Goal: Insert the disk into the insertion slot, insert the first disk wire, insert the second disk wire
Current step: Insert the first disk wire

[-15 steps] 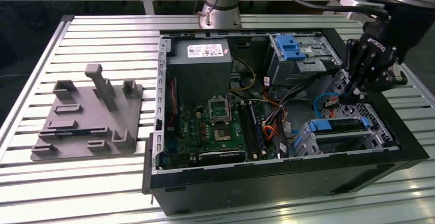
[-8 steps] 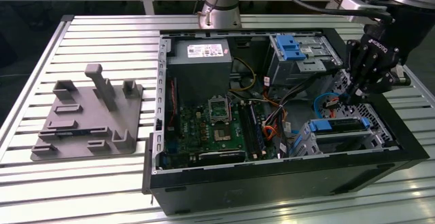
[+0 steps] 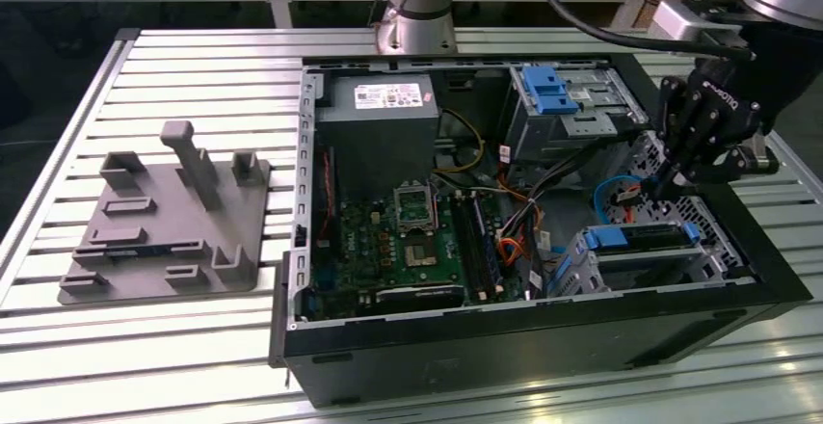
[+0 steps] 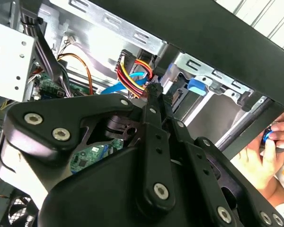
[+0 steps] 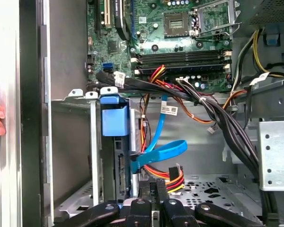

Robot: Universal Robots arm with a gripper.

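The disk (image 3: 641, 237) lies in its blue carrier inside the insertion slot (image 3: 643, 272), the low silver cage at the case's near corner on the exterior view's right. Its blue carrier tab (image 5: 114, 116) stands at the cage's open end. A flat blue disk wire (image 5: 157, 152) reaches the disk's connector edge (image 5: 119, 166). My gripper (image 3: 658, 189) hangs just behind the cage. In both wrist views its fingers (image 4: 154, 91) are shut on the black plug (image 4: 130, 71) of a red, yellow and black disk wire (image 5: 174, 173), close beside the blue wire's end.
A taller cage with a blue latch (image 3: 550, 87) stands at the back of the case. Thick black cable bundles (image 5: 213, 113) cross above the motherboard (image 3: 411, 241). A person's hand (image 4: 270, 142) rests outside the case wall. A grey fixture (image 3: 168, 222) sits on the slatted table.
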